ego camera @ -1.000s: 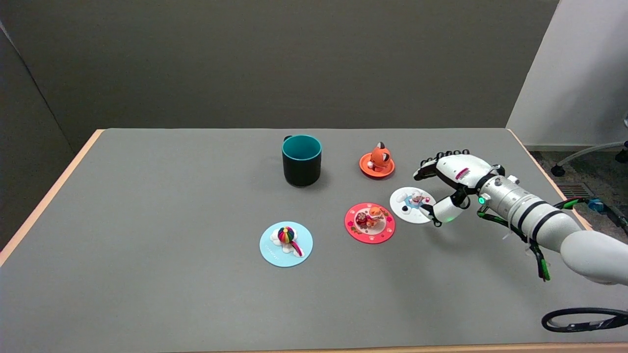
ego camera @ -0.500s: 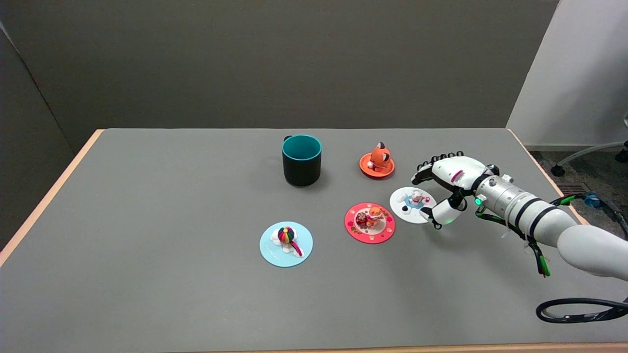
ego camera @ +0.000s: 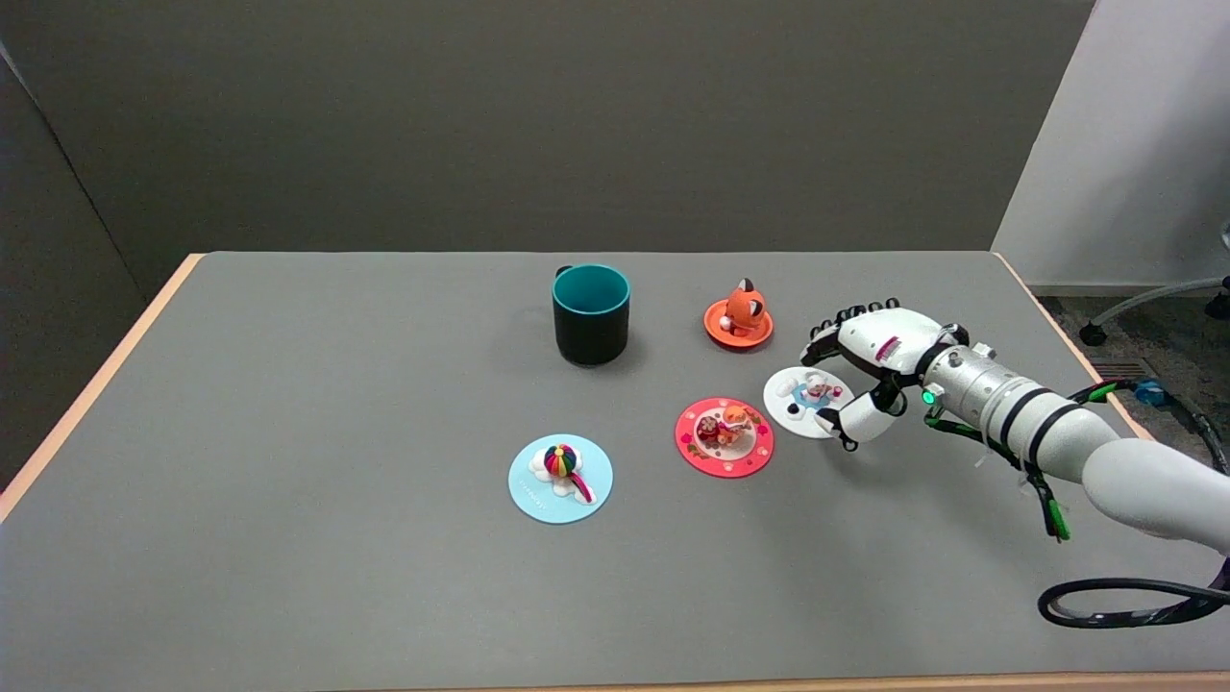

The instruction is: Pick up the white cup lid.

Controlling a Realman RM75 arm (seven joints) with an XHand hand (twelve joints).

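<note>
The white cup lid (ego camera: 805, 402) is seen lying flat on the grey table (ego camera: 288, 404), right of centre, just right of the red lid (ego camera: 724, 436) — close to it, whether touching cannot be told. It is a thin round disc with a small raised figurine on top, presumably meant as a knob; this could offer a hold, though the flat rim sits flush with the surface and is judged awkward to get under.

The right hand (ego camera: 860, 370) is positioned at the lid's right edge, arched over it. The thumb (ego camera: 850, 425) is set low at the near-right rim and the fingers (ego camera: 824, 338) are curved above the far-right rim — spread apart, nothing grasped, the lid not lifted. The placement is read as bracketing the disc for a pinch across its edge.

Farther out, an orange lid (ego camera: 738, 323) with a fox-like figure is noted beyond, a light-blue lid (ego camera: 560, 478) with a rainbow ball to the near left, and a dark mug (ego camera: 591, 314) with teal interior at the far centre. The lids appear matte, soft-looking, possibly silicone.
</note>
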